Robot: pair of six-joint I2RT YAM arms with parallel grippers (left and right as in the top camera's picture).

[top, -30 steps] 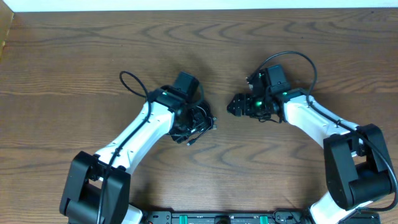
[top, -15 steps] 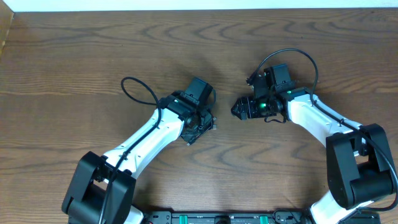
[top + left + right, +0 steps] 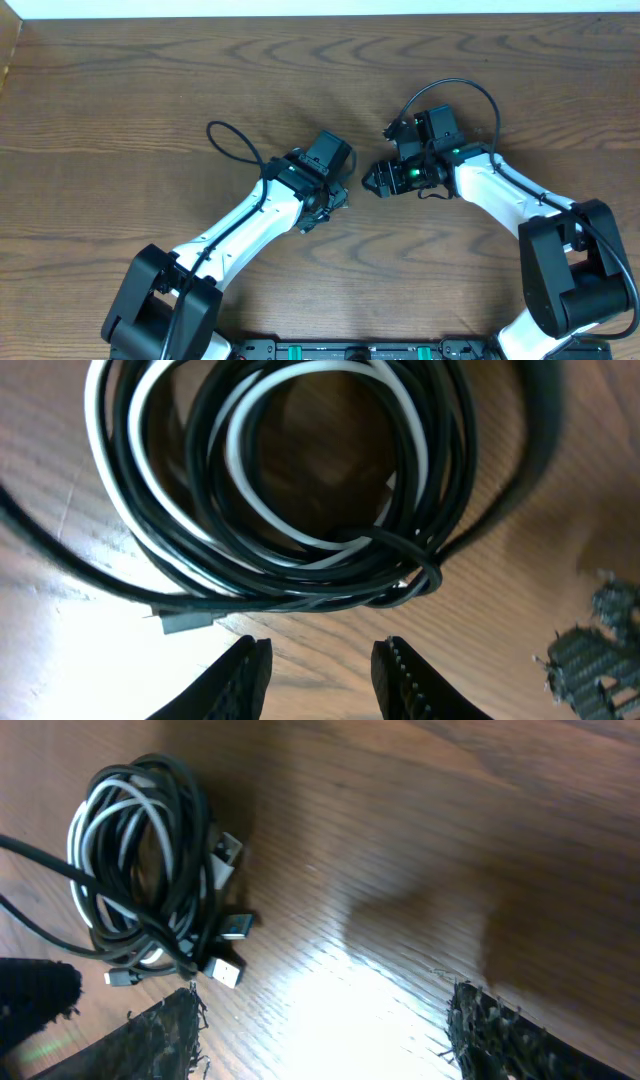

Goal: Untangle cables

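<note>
Sitting as one tight coil on the wooden table (image 3: 120, 90): the cables (image 3: 185, 820), several black loops plus one white, wound together, USB plugs (image 3: 236, 925) poking out on one side; from overhead the bundle is mostly hidden under the left gripper (image 3: 320, 670). Left gripper's fingers stand slightly apart with only bare wood between them; coil lies just ahead of the tips, not gripped; right gripper (image 3: 325, 1040) is spread wide, holding nothing, near the coil on its other side and facing it.
</note>
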